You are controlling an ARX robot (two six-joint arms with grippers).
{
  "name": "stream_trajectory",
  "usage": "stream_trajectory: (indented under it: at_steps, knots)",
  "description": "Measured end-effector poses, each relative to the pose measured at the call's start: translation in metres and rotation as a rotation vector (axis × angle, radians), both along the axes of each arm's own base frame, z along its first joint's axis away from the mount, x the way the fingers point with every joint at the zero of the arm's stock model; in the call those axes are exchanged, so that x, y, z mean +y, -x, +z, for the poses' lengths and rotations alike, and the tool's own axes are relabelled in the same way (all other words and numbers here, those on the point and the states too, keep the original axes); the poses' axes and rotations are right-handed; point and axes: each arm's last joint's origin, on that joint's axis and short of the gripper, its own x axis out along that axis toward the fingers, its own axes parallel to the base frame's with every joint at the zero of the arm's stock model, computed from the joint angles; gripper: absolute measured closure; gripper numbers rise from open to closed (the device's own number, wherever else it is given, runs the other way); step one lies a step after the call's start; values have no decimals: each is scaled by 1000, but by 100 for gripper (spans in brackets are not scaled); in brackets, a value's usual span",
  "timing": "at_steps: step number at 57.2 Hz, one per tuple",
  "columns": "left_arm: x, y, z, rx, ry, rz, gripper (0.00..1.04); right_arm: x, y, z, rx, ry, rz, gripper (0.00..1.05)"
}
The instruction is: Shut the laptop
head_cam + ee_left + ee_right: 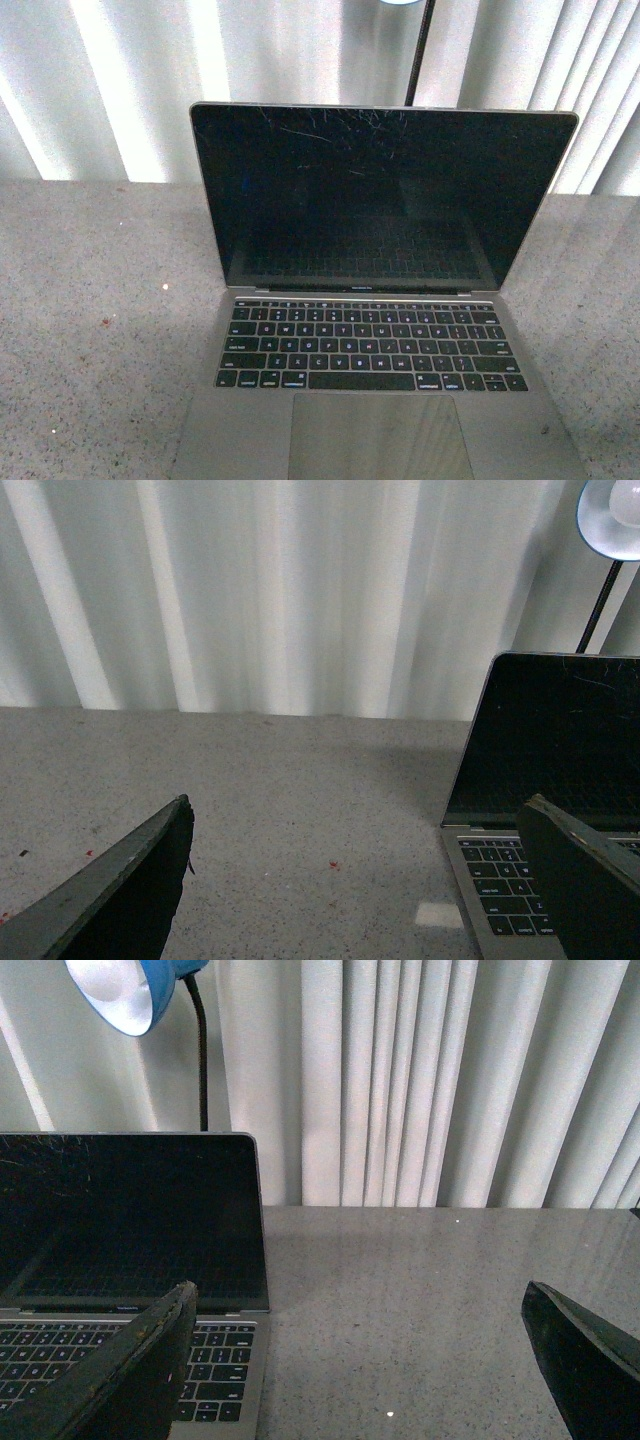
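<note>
The laptop [370, 300] stands open in the middle of the grey table, silver-grey with black keys, a large trackpad and a scratched black screen tilted upright. Neither arm shows in the front view. My left gripper [360, 825] is open and empty, low over the table to the left of the laptop [540, 780], one finger [590, 890] in front of its keyboard. My right gripper [360, 1305] is open and empty, low over the table to the right of the laptop [130, 1220], one finger [130, 1370] overlapping its keyboard edge.
The speckled grey table [90, 300] runs to both sides of the laptop. A blue lamp [125, 990] on a black stem stands behind the screen. White curtains [120, 80] hang along the table's far edge.
</note>
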Motion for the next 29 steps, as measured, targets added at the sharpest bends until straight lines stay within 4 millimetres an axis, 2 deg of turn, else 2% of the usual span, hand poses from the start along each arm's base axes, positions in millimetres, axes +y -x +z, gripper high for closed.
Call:
stream_trajectory:
  at_steps: [29]
  knots:
    - [0, 0, 0, 0, 0, 0, 7, 0, 0, 0, 0, 0, 0, 7]
